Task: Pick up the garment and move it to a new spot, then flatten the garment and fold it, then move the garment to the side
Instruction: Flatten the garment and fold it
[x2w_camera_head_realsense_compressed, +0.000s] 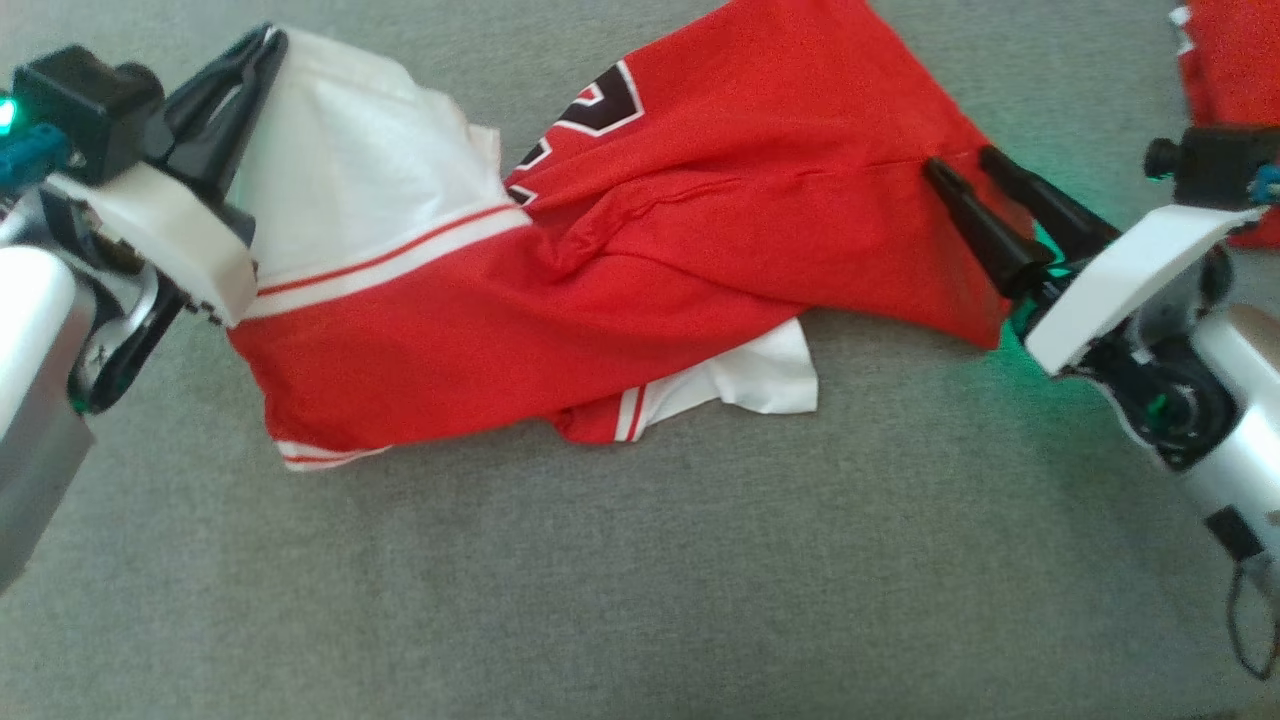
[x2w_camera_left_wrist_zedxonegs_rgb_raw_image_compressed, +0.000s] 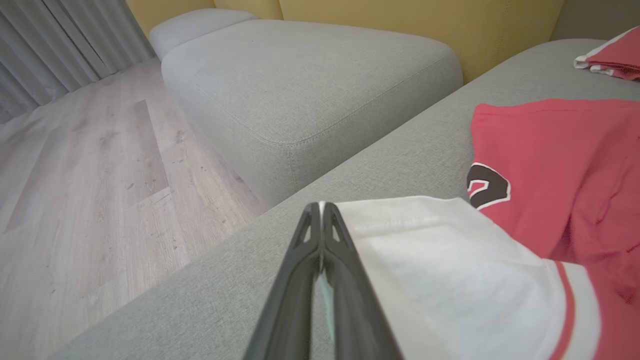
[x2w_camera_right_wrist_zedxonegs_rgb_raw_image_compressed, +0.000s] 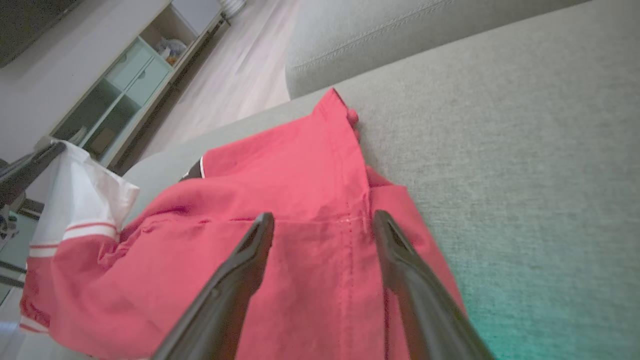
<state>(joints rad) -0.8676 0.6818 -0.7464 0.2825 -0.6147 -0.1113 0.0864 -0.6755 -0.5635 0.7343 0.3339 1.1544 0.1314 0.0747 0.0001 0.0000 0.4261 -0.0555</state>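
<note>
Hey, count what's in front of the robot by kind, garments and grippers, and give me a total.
Garments: 2, the red and white jersey and a second red garment at the far right edge.
Grippers: 2, the left gripper shut on the jersey's white corner, the right gripper open over its red end.
Total: 4

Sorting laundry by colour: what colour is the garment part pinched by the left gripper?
White, on the mostly red garment; clearest in the left wrist view.
</note>
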